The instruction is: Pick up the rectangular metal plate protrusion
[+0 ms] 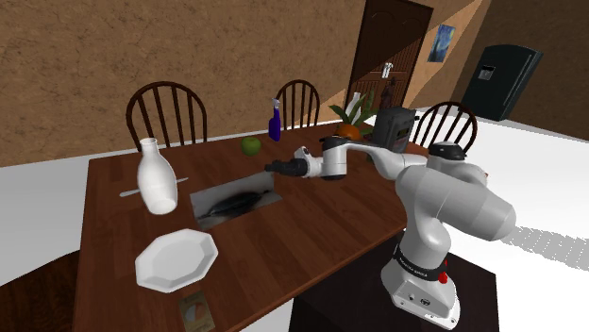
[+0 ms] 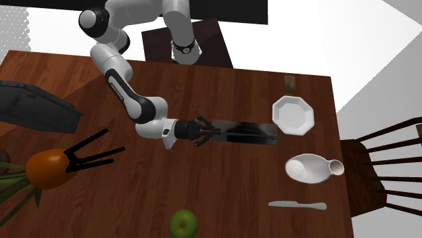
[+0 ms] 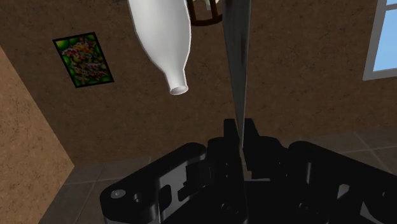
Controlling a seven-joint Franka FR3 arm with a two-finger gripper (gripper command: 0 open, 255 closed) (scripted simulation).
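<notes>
Metal plate (image 2: 249, 133) | hand (image 2: 208, 130) pinching its edge; arm extended, wrist horizontal

metal plate (image 2: 250, 134): mirror-glossy | table (image 2: 237, 88): polished dark wood | vase (image 2: 308, 168): smooth glossy white | gripper (image 2: 211, 130): matt black

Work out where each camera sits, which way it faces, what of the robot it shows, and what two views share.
Shoulder view: beside the stand, looking down across the wooden table towards the chairs; shows the white arm and gripper.
Second exterior view: overhead, looking almost straight down, stand at its top; shows the arm extended to the metal plate.
Wrist view: on the hand, looking along the metal plate's edge past the white vase; shows both fingers.
Shared: shoulder and overhead views both show the green apple.
</notes>
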